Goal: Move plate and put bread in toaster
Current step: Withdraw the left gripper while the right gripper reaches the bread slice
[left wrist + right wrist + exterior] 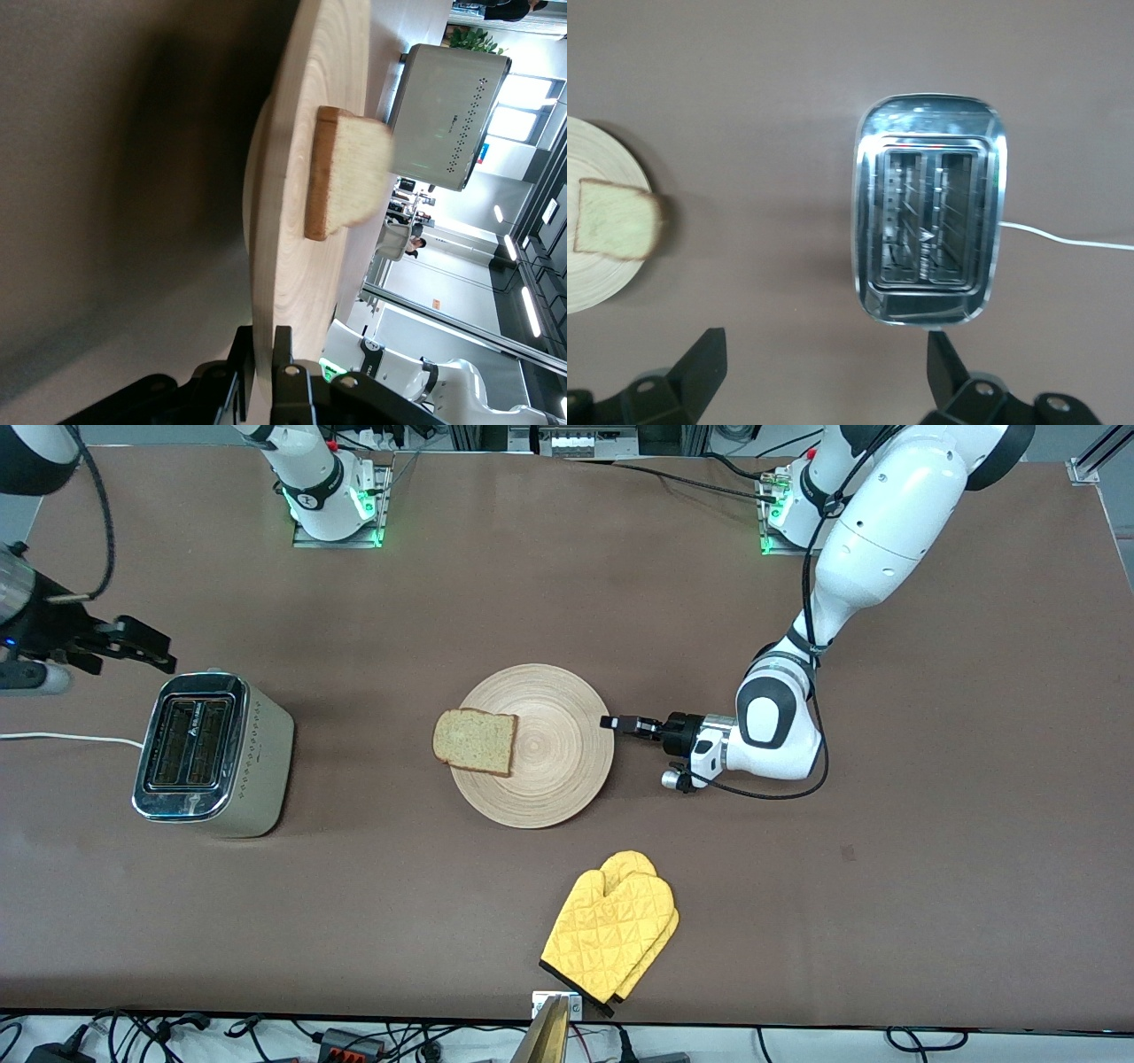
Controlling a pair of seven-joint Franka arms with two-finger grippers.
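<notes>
The round light-wood plate [554, 766] lies mid-table, and the bread [476, 741] rests on it, overhanging the rim toward the right arm's end. My left gripper [609, 723] is low at the plate's rim toward the left arm's end, shut on the plate edge [292, 266]; the left wrist view shows a finger on each face of the rim, with the bread [341, 173] and toaster [452, 115] past it. The chrome-topped toaster [213, 753] stands at the right arm's end with both slots showing. My right gripper [146, 646] hovers open beside the toaster [928, 235], holding nothing.
A yellow quilted oven mitt [611, 930] lies nearer the front camera than the plate, close to the table's edge. The toaster's white cord [71, 737] runs off toward the right arm's end of the table. Brown tabletop surrounds the plate.
</notes>
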